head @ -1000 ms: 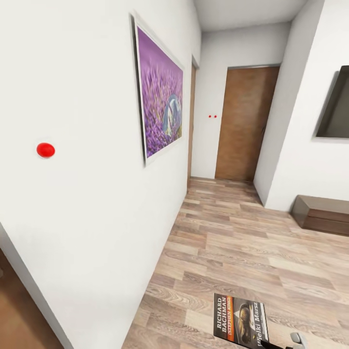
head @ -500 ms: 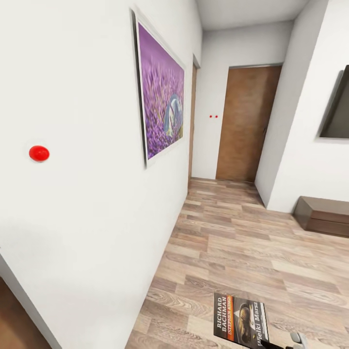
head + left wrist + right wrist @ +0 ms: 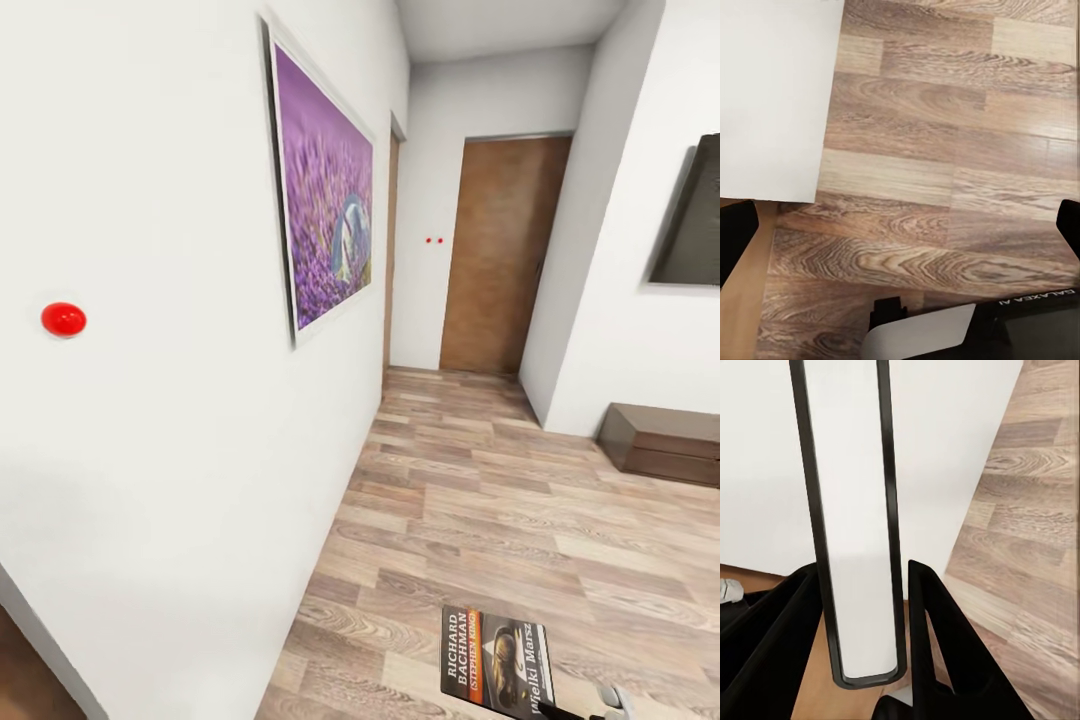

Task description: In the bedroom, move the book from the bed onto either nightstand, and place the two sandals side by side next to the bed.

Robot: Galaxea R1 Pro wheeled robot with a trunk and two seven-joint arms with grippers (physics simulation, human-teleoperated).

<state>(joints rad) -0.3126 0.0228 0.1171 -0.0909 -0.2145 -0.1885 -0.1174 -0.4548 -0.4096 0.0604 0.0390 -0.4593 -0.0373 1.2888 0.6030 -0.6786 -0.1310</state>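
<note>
The book (image 3: 497, 665), a thin paperback with a dark cover, an orange band and "RICHARD BACHMAN" lettering, hangs low in the head view above the wood floor. In the right wrist view it stands edge-on as a white strip with dark borders (image 3: 855, 525). My right gripper (image 3: 862, 577) is shut on it, one black finger on each side. My left gripper (image 3: 900, 232) is open over bare floor planks, its two black fingertips (image 3: 735, 240) far apart with nothing between them. The bed, the nightstand and the sandals are out of view.
A white wall runs close along my left, bearing a purple picture (image 3: 325, 220) and a red round button (image 3: 63, 319). A brown door (image 3: 500, 255) closes the corridor ahead. A low dark bench (image 3: 660, 440) and a dark screen (image 3: 690, 215) stand at the right.
The whole head view has shifted a little, so the camera has moved: the wall, picture and red button slid left. The book keeps its place in my right gripper.
</note>
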